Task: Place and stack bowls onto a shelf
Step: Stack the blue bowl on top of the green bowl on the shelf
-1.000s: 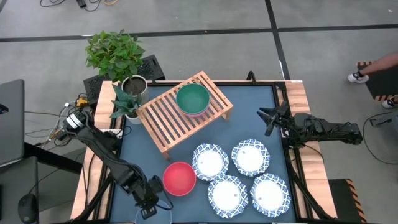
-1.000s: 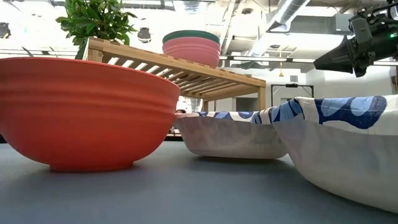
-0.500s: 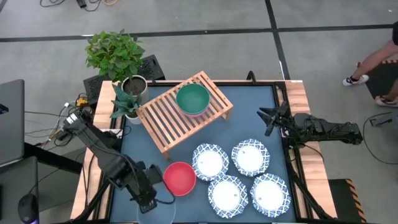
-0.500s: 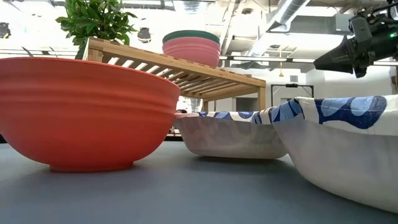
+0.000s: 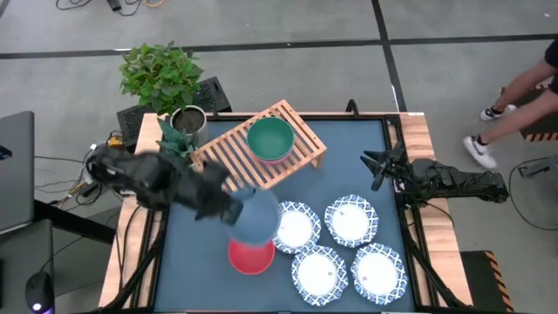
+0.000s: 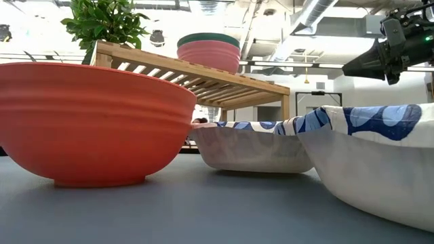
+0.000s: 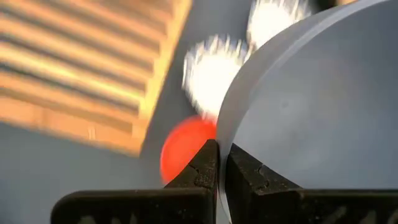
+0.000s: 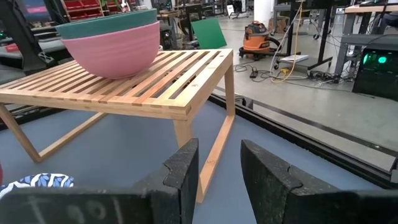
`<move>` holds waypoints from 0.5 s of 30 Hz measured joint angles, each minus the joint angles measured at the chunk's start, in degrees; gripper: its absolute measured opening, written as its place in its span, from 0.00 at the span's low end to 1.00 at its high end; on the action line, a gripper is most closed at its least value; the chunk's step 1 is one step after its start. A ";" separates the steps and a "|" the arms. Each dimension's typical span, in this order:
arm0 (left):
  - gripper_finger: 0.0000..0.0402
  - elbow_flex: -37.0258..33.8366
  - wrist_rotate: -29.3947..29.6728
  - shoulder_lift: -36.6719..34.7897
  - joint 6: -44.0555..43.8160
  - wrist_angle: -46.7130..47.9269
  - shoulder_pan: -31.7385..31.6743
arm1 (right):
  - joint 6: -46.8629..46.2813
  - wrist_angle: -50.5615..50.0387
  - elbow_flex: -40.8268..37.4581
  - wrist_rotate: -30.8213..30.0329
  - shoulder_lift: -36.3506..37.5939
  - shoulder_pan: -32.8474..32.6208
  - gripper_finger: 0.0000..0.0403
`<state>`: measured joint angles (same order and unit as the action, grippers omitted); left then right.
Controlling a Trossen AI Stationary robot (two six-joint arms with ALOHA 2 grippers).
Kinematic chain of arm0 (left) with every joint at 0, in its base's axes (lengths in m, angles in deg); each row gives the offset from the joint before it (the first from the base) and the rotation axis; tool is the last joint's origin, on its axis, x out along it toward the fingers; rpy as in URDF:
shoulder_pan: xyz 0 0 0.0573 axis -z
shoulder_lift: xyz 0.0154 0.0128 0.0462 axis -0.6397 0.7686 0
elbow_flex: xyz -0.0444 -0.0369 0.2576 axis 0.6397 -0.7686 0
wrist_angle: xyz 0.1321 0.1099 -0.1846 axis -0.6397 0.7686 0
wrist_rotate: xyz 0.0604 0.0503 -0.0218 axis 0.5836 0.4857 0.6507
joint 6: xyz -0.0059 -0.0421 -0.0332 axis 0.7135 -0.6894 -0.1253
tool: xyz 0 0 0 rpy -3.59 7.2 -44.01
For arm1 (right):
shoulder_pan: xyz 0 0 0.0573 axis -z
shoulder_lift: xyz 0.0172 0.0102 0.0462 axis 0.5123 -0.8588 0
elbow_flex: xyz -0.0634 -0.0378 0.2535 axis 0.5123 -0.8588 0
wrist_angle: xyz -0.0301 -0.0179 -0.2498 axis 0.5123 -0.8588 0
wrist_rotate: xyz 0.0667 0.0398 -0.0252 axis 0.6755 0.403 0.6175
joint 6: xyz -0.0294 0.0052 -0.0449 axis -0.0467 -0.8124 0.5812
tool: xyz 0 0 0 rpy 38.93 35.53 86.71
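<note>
The dark blue tabletop [image 5: 349,166] carries the wooden slatted shelf [image 5: 240,161], set at an angle toward its far left part, with a dark green bowl [image 5: 270,137] nested in a pink bowl [image 6: 209,55] on the shelf's right end. Near the shelf's left end stand a leafy plant [image 5: 160,72] and a metal plant pot [image 5: 187,119]. Four white dishes with blue patterned rims [image 5: 351,220] sit grouped on the near right part of the table, and the red bowl [image 5: 251,255] rests just left of them. The left gripper [image 7: 217,163] is above the table between shelf and red bowl, its fingers pinching the rim of the grey-blue bowl [image 5: 255,216], which is lifted over the red bowl. The right gripper [image 5: 380,167] hangs at the table's right edge, fingers spread apart, holding nothing.
</note>
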<state>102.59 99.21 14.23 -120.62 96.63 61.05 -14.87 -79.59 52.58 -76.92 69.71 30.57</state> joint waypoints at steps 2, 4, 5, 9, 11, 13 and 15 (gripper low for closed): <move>0.00 3.76 2.39 0.00 1.26 0.03 -3.30 | 0.12 -0.01 0.00 -0.01 0.01 0.02 0.36; 0.00 7.31 5.09 0.00 2.06 0.30 -6.62 | 0.12 -0.01 0.00 -0.01 0.00 0.02 0.36; 0.00 8.77 6.25 -0.04 2.07 0.38 -8.33 | 0.12 -0.03 0.00 0.02 0.00 0.01 0.36; 0.00 13.24 7.43 -0.08 2.95 0.45 -15.86 | 0.12 -0.01 0.00 -0.01 0.00 0.00 0.36; 0.00 14.47 6.23 -0.07 5.81 0.02 -19.84 | 0.15 -0.03 0.00 0.00 0.01 0.00 0.36; 0.00 14.80 4.96 -0.09 7.69 -0.35 -23.42 | 0.17 -0.03 0.00 -0.01 0.01 0.00 0.36; 0.00 14.78 2.85 -0.04 9.04 -1.06 -26.49 | 0.19 -0.07 0.00 -0.01 -0.01 0.00 0.36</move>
<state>117.37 102.06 14.18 -111.59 95.57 34.56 -14.68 -79.66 52.58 -76.93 69.71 30.57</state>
